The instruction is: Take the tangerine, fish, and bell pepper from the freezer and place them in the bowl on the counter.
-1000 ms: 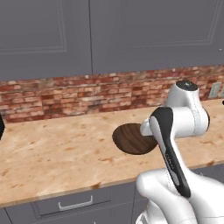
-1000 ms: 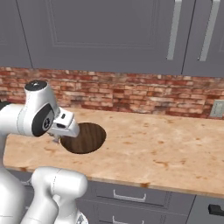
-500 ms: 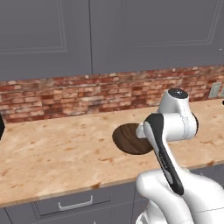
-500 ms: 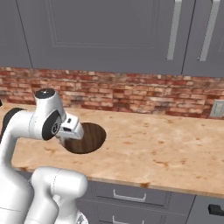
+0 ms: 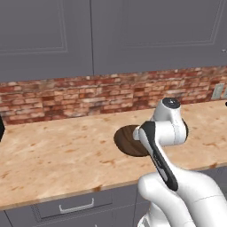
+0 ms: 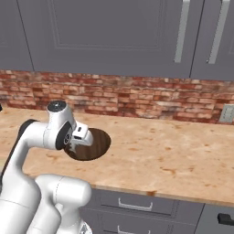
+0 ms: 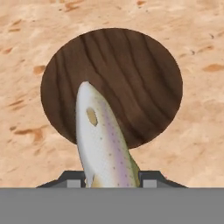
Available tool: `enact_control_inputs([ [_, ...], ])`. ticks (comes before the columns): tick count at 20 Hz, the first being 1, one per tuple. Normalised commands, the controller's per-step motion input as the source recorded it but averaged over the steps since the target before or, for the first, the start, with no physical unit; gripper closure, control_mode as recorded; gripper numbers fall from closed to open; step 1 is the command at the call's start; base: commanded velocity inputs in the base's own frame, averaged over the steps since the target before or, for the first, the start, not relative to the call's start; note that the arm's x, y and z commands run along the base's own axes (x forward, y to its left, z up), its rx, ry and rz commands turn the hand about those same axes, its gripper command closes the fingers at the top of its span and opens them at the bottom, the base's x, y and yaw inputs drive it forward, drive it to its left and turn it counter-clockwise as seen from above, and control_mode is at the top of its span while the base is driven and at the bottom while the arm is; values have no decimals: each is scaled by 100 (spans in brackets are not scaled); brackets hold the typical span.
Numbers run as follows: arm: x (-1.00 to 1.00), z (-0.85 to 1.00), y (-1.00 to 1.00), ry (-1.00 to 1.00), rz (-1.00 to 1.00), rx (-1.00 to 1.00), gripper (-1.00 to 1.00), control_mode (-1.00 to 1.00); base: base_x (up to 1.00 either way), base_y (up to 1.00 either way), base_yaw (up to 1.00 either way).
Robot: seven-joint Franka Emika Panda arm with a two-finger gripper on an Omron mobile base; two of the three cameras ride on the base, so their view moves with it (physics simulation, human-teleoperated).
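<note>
Speckled beige counter [image 5: 53,155] is backing onto red brick [image 6: 137,98]. Jaws are pinching the fish [image 7: 103,140] above the bowl [image 7: 111,83], the arm having sunk lower toward it.

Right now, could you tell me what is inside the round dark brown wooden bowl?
The round dark brown wooden bowl shows bare wood grain. The pale speckled fish, held above it in the gripper, covers part of the floor.

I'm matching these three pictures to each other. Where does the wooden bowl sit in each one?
Left base view: the bowl lies right of centre on the counter, its right part behind the arm.
Right base view: bowl left of centre, beside the arm.
Hand view: bowl centre, under the fish in the gripper.
Shared landmark: the speckled counter.
</note>
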Motion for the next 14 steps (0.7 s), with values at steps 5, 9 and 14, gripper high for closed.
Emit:
enact_control_inputs([
  [5,48,-32,2,0,0,0,100,-100,0,0,0],
  [9,25,-47,3,0,0,0,100,-100,0,0,0],
  [14,18,-39,2,0,0,0,100,-100,0,0,0],
])
